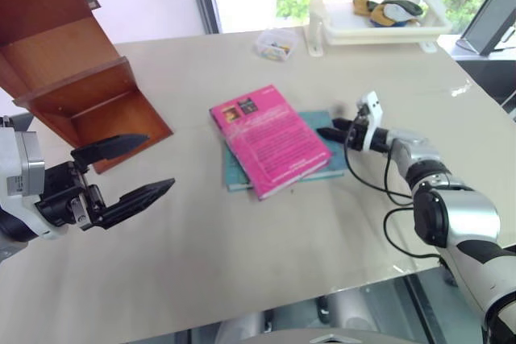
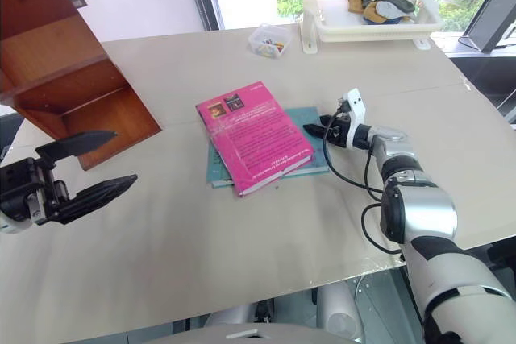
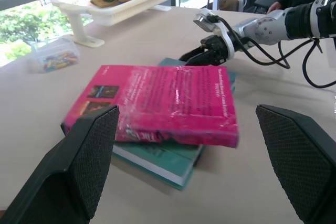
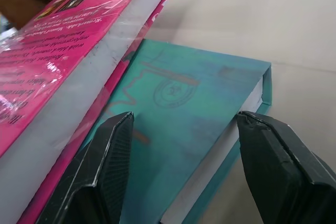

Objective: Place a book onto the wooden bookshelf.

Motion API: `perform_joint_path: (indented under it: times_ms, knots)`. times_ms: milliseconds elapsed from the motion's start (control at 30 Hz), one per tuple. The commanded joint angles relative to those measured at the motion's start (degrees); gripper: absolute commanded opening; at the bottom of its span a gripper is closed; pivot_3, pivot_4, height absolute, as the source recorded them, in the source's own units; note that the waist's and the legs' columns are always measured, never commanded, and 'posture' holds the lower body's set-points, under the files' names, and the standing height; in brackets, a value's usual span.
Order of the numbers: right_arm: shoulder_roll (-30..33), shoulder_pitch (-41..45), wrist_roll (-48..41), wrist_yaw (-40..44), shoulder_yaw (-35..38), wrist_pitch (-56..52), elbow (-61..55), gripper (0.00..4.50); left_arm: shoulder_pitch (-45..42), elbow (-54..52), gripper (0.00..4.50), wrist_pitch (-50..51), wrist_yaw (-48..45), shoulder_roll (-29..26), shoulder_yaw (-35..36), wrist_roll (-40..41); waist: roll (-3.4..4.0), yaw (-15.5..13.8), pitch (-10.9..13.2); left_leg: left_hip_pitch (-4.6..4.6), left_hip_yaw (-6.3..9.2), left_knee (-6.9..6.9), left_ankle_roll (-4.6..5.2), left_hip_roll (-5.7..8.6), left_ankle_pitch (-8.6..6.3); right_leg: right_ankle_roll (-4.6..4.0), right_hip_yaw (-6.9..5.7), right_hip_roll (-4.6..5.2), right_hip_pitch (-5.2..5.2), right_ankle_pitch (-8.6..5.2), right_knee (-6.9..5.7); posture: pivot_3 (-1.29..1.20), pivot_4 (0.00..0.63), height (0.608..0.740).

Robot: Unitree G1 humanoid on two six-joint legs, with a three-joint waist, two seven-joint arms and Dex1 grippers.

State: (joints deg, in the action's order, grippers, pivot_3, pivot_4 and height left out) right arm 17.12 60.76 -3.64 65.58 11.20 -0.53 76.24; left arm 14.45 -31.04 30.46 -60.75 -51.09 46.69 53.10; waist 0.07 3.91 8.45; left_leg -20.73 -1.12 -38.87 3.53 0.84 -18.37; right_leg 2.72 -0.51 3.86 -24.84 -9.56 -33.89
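At centre right, the right gripper (image 1: 329, 128) spreads its fingers wide, level with the counter (image 1: 242, 263), at the exposed corner of a teal book (image 4: 194, 108). On that lies the pink book (image 1: 270, 138), long axis running from upper left to lower right, small pictures at its far corner; its cover text is too small to read. At lower left the left gripper (image 1: 125, 171) hovers wide, holding nothing, just before the wooden bookshelf (image 1: 64, 78). Farther back stand a small clear box (image 1: 276, 43) and a white tray (image 1: 379, 26).
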Motion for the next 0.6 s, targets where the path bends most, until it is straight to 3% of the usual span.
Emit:
perform_joint_path:
  times_ms: [33,167,433,600]
  knots:
    - [0.2,-1.6,1.64,4.07,-2.09,-0.04,-0.23,3.15,-0.58,-1.28,4.45,-0.69,0.17,-0.81,1.48,0.24,0.0,0.02,0.0,0.0,0.0,0.0,0.0,0.0,0.0,0.0,0.0,0.0,0.0,0.0,0.0,0.0,0.15,0.74]
    - [1.18,-2.33,1.72,5.64,-2.7,1.05,-0.87,3.15,-1.13,-0.99,4.45,-0.61,-0.02,-1.07,0.85,0.18,0.0,-0.01,0.0,0.0,0.01,0.0,-0.01,0.0,0.0,0.0,-0.01,0.0,0.0,0.0,0.0,0.0,0.15,0.74]
    - [6.86,-2.39,1.9,-3.55,-1.64,7.14,-2.4,3.15,-0.63,-1.08,4.45,-0.06,-0.62,-1.33,0.88,0.33,0.01,-0.61,0.0,0.01,0.02,-0.02,-0.01,0.08,-0.01,-0.06,-0.04,0.09,0.04,-0.03,-0.02,0.0,0.15,0.74]
    - [10.56,-1.75,0.37,-3.43,-0.52,9.53,-3.75,3.15,2.53,-1.25,4.45,0.29,-1.66,-1.01,1.03,-1.02,0.07,-1.28,0.06,-0.01,0.01,-0.02,-0.01,0.12,0.0,-0.07,-0.08,0.12,0.01,-0.05,0.0,0.0,0.15,0.74]
